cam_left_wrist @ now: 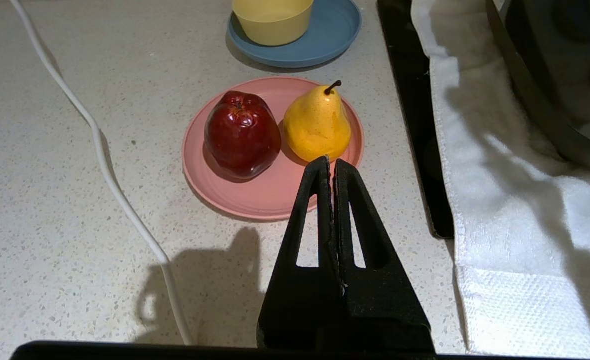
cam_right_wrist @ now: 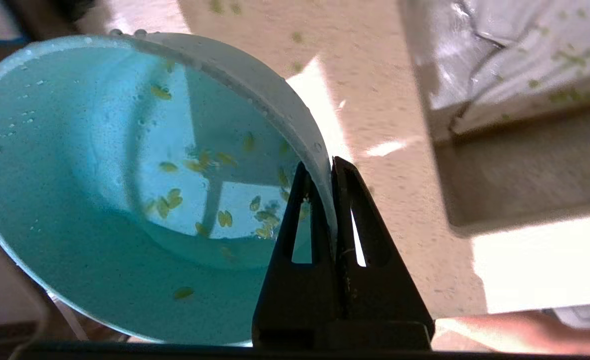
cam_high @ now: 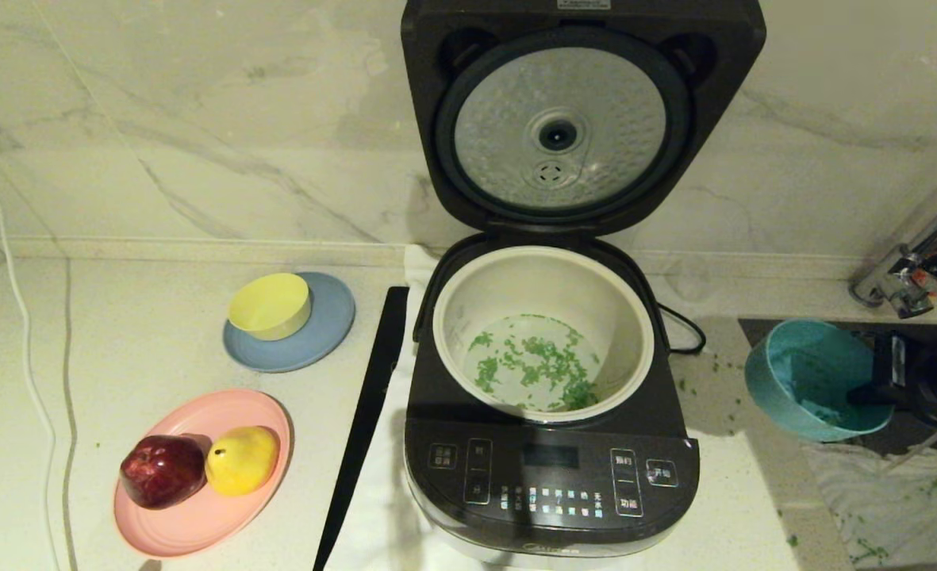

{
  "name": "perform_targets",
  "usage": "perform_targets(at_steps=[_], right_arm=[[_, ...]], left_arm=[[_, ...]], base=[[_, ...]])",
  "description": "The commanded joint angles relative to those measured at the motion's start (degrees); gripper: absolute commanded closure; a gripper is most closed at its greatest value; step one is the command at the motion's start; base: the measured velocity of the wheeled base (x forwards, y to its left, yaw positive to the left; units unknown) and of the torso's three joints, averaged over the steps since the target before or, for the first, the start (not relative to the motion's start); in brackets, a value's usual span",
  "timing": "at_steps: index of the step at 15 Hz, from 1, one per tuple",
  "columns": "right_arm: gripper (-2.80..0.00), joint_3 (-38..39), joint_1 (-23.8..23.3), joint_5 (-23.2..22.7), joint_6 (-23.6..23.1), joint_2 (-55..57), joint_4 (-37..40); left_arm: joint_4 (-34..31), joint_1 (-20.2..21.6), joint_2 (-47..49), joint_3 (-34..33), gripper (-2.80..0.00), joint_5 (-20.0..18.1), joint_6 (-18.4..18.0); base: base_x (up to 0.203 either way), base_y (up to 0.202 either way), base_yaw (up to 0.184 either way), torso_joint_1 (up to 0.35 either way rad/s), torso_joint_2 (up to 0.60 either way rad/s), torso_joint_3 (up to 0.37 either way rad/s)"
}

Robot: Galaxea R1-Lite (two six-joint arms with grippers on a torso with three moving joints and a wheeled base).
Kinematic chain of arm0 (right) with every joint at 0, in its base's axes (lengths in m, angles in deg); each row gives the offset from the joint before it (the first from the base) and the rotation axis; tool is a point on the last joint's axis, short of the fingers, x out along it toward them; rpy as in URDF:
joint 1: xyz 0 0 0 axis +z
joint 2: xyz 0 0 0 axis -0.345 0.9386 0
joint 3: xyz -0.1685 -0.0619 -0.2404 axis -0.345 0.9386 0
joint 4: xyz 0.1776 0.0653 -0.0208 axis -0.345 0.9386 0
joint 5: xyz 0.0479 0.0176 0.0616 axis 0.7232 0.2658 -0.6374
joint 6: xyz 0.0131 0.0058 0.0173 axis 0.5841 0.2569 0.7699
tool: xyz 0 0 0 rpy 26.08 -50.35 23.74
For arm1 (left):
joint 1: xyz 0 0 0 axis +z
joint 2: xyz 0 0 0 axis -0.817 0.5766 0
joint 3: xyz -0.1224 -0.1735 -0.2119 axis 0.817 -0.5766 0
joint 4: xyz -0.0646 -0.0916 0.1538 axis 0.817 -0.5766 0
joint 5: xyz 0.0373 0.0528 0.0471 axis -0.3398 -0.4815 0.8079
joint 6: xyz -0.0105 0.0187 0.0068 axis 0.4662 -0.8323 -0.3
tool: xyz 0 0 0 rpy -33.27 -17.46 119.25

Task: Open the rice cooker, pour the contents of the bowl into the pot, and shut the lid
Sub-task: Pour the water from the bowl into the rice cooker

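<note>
Left of my right end effector (cam_right_wrist: 330, 167), clamped on the near-empty bowl's (cam_high: 813, 379) rim, stands the rice cooker (cam_high: 551, 468); its lid (cam_high: 579, 111) is upright and needs closing; left end effector (cam_left_wrist: 331, 165) clenched, idle.

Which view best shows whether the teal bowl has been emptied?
The right wrist view: it looks straight into the bowl, pinched at its rim by the right pincer, with only a few green bits stuck inside. The head view shows it tilted and small at the right. The left wrist view misses it.

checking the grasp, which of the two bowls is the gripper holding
The teal bowl, tilted right of the rice cooker, pinched at its rim by the right gripper; the yellow bowl sits untouched.
</note>
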Motion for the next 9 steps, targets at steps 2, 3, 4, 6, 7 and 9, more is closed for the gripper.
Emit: perform_targets(at_steps=[2, 3, 4, 6, 7, 9], right_arm=[[0.0, -0.39, 4.31, 0.13, 0.18, -0.3, 0.57], [0.0, 0.23, 5.19, 0.56, 0.15, -0.69, 0.79], [0.0, 0.75, 5.22, 1.37, 0.13, -0.71, 0.76], [0.0, 0.98, 5.18, 3.4, -0.03, 0.11, 0.45], [0.0, 0.67, 5.07, 5.65, 0.02, 0.82, 0.12], [0.0, -0.67, 5.11, 10.02, 0.14, 2.43, -0.75]], left_arm=[[0.05, -0.02, -0.05, -0.44, 0.0, -0.01, 0.04], [0.05, -0.02, -0.05, -0.44, 0.0, -0.01, -0.01], [0.05, -0.02, -0.05, -0.44, 0.0, -0.01, 0.04], [0.05, -0.02, -0.05, -0.44, 0.0, -0.01, 0.01], [0.05, -0.02, -0.05, -0.44, 0.0, -0.01, 0.02], [0.05, -0.02, -0.05, -0.44, 0.0, -0.01, 0.03]], base=[[0.0, 0.0, 0.0, 0.0, 0.0, 0.0], [0.0, 0.0, 0.0, 0.0, 0.0, 0.0], [0.0, 0.0, 0.0, 0.0, 0.0, 0.0], [0.0, 0.0, 0.0, 0.0, 0.0, 0.0], [0.0, 0.0, 0.0, 0.0, 0.0, 0.0], [0.0, 0.0, 0.0, 0.0, 0.0, 0.0]])
